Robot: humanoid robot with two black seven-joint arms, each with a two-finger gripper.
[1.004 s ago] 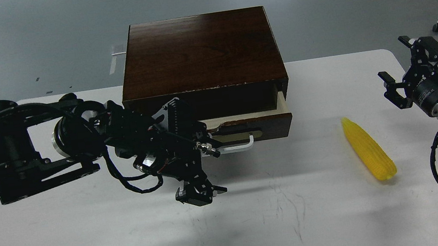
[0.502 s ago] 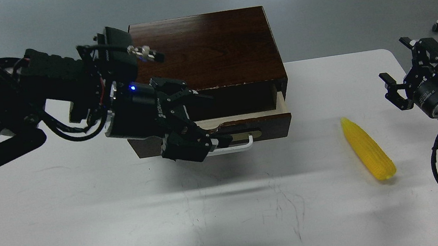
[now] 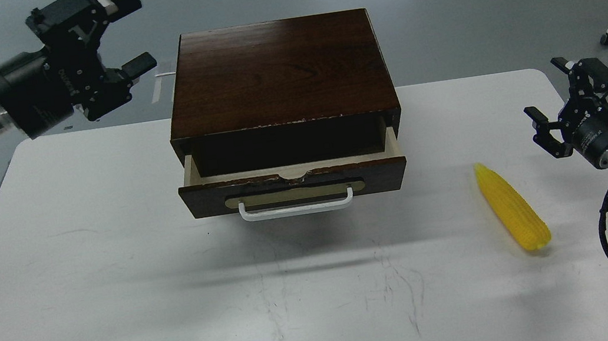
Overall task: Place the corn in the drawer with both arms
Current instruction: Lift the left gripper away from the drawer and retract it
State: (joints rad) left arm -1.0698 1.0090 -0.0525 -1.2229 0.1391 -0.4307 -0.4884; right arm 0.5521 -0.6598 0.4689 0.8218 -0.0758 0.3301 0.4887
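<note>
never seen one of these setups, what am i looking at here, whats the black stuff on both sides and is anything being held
This is a single picture from a camera in a humanoid robot's head, looking down at a white table. The black things are its two arms. The left gripper is raised beside the wooden box; the right gripper hovers at the table's right edge. Both are open and hold nothing. The box's drawer is pulled partly out. A yellow corn lies on the table, right of the drawer, untouched.
</note>
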